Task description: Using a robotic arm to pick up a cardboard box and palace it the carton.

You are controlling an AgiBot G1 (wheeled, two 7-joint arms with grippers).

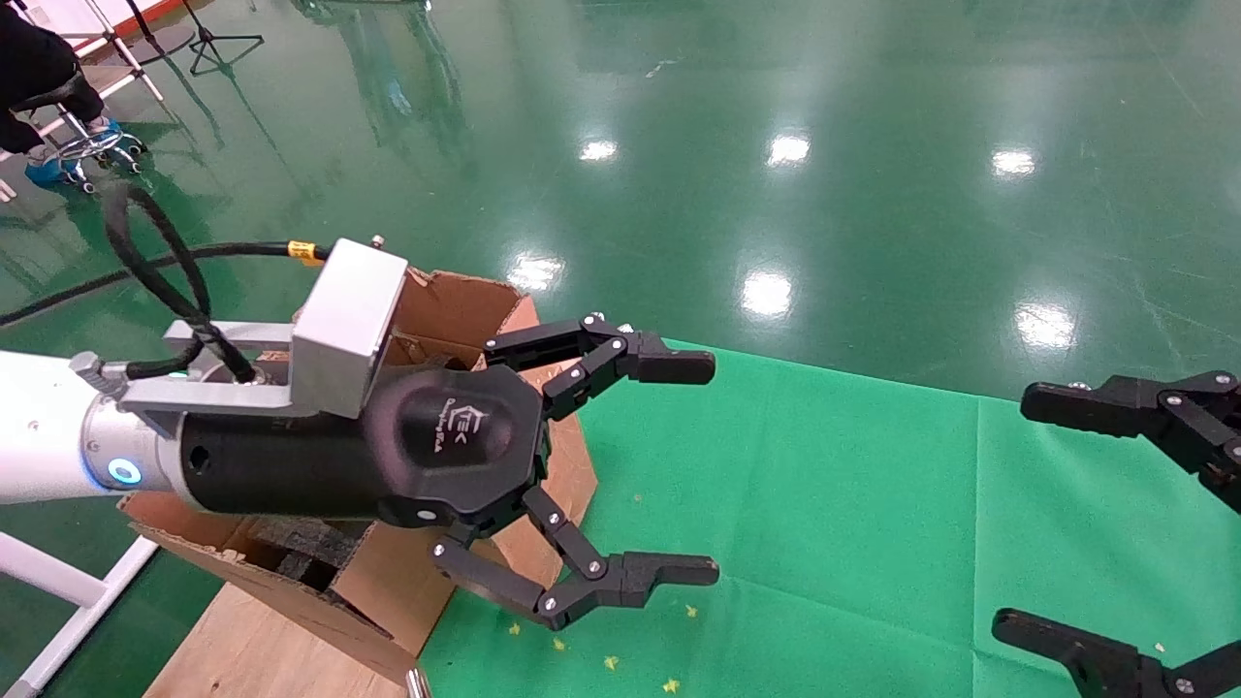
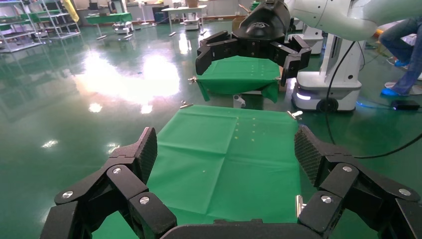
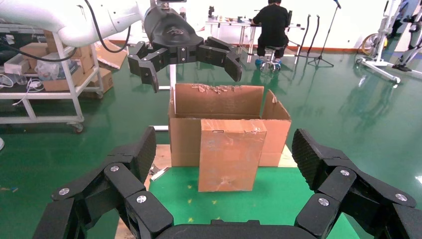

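The left gripper [image 1: 713, 465] hangs with jaws wide and empty just past the carton [image 3: 226, 107], which sits at the green cloth's [image 1: 824, 504] left edge. The right gripper [image 1: 1008, 514], also wide and empty, hovers over the cloth's right side. A small cardboard box is visible in the right wrist view, standing in front of the carton.

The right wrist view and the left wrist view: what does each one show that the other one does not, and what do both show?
Only the right wrist view shows the carton, flaps up, with the open left gripper above it, and a seated person. Only the left wrist view shows the open right gripper hovering over the far end of the green cloth, with nothing between its fingers. Both show open fingers and a shiny green floor. The right wrist view also shows the cardboard box.
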